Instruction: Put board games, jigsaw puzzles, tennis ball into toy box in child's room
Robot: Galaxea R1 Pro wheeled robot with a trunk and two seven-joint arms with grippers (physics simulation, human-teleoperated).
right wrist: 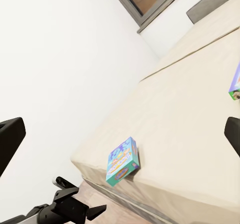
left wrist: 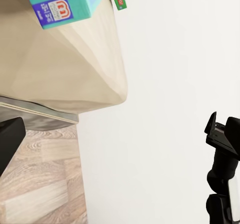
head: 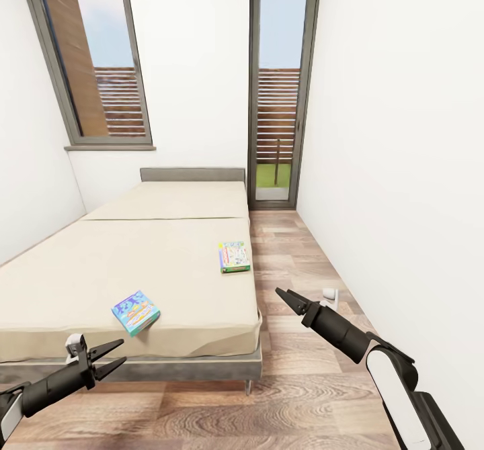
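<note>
blue board game lying just ahead of left pincer (spread, empty), long axis slanting toward the bed corner; right pincer (spread) sitting farther off.

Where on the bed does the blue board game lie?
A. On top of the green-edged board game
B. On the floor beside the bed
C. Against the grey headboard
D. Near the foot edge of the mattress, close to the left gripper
D: the blue board game lies flat near the mattress foot edge, just beyond the open left gripper, apart from the green-edged board game.
</note>
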